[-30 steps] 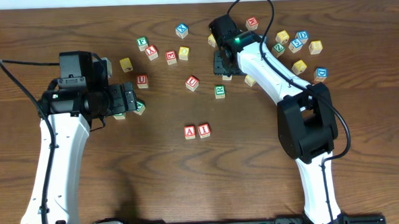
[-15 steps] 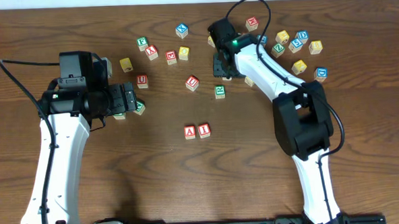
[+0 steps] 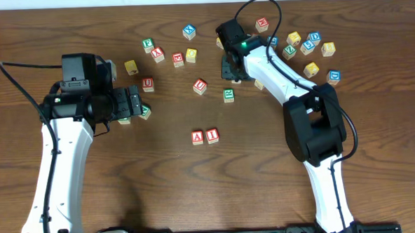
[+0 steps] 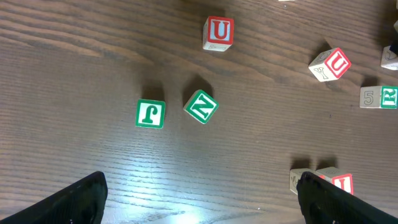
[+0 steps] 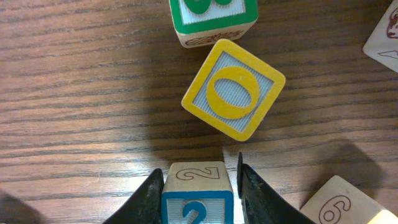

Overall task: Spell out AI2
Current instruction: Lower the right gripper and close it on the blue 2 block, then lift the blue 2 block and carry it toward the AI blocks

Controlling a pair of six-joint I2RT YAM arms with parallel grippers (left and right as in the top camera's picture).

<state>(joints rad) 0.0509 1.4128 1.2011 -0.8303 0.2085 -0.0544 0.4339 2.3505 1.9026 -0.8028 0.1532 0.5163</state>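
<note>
Right wrist, 2 block [image 5: 198, 194] cropped between claw [image 5: 200, 177]

Blue 2 block [image 5: 198, 199], yellow O block [image 5: 234, 89], red A block [image 3: 198, 137], red I block [image 3: 212, 135], green J block [image 4: 150, 114], green N block [image 4: 201, 106], brown wood-grain table [image 3: 161, 182]

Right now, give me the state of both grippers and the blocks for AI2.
left gripper, open, holding nothing.
right gripper, closing on the 2 block.
2 block, between the fingers, not yet gripped, not yet in the row.
A block, face up, placed.
I block, face up, beside the A block.
</note>
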